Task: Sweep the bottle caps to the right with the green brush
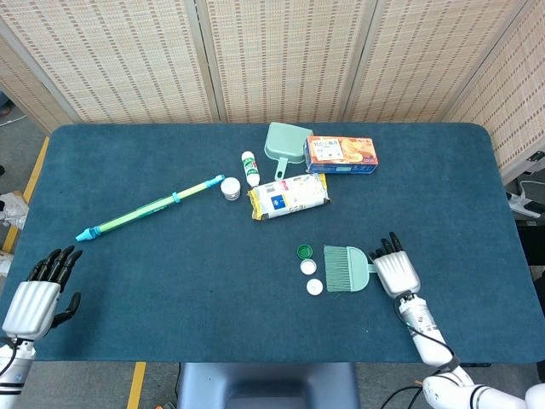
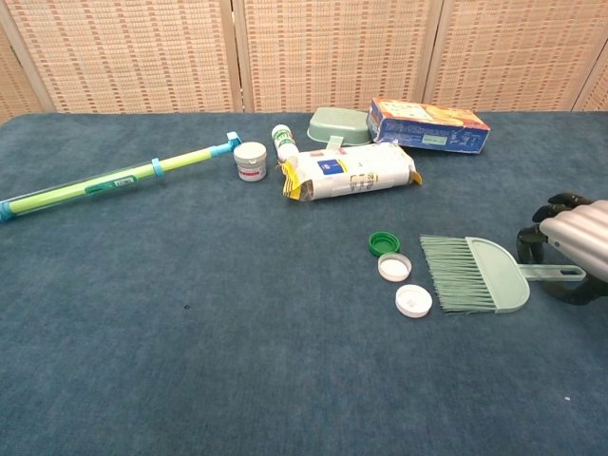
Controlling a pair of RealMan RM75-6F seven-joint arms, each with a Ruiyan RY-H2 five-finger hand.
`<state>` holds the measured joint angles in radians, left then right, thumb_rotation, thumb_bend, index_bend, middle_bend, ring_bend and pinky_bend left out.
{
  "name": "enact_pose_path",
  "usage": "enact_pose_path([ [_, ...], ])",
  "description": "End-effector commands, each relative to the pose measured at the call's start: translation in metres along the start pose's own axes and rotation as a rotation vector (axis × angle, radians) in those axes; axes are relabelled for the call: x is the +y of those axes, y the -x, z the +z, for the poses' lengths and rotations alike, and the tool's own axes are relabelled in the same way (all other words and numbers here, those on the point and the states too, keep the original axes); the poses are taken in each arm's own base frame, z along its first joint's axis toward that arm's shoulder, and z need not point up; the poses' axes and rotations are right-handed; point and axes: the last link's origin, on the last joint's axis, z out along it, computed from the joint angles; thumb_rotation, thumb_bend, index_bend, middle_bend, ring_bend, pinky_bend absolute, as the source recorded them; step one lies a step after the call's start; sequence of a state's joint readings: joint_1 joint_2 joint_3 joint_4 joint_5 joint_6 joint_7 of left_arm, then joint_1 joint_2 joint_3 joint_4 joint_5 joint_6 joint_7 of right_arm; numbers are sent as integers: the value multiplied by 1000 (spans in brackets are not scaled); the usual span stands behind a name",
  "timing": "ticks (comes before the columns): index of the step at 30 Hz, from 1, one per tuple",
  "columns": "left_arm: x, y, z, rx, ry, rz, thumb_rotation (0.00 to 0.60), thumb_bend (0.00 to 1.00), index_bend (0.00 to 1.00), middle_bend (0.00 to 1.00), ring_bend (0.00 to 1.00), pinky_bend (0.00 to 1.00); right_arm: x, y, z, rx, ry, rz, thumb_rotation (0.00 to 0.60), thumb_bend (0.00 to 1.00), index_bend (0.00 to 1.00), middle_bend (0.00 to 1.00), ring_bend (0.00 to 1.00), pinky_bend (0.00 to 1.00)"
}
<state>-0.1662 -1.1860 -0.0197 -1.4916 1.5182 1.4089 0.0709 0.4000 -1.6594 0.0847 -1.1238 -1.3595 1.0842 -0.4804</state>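
Observation:
The green brush [image 1: 344, 268] [image 2: 477, 275] lies flat on the blue table, bristles pointing left, handle [image 2: 554, 274] pointing right. Just left of the bristles sit a green cap [image 1: 304, 251] [image 2: 383, 241] and two white caps [image 1: 308, 267] [image 1: 314, 286] [image 2: 394, 267] [image 2: 413, 301]. My right hand [image 1: 394, 272] [image 2: 571, 251] arches over the handle's end, fingers curved on the far side and thumb on the near side, not clamped on it. The handle still rests on the cloth. My left hand [image 1: 37, 295] hovers at the front left edge with fingers extended, holding nothing.
Behind the caps lie a white snack bag [image 1: 288, 195] with yellow ends, an orange box [image 1: 341, 154], a green dustpan [image 1: 284, 142], a small white bottle [image 1: 249, 168], a white jar [image 1: 231, 187] and a long green-blue tube [image 1: 149, 207]. The table's right edge is beyond my right hand.

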Motion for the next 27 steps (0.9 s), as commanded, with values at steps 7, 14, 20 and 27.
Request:
enact_pose_path([
  [7,-1,0,0,-3,-5,0,600,450,0,0,0,161,-4,1,0,16,-3,4,600,288,488,452,195,82],
  [14,-1,0,1,-8,-11,1,600,450,0,0,3,162,-5,2,0,22,3,-8,600,309,603,545,274,101],
  [20,-1,0,1,-8,-13,1,600,449,0,0,10,162,-6,1,0,45,3,-10,600,343,759,673,410,172],
  [27,0,0,1,-9,-9,-1,600,450,0,1,10,162,-7,-1,-3,87,-35,23,600,398,855,759,527,450],
])
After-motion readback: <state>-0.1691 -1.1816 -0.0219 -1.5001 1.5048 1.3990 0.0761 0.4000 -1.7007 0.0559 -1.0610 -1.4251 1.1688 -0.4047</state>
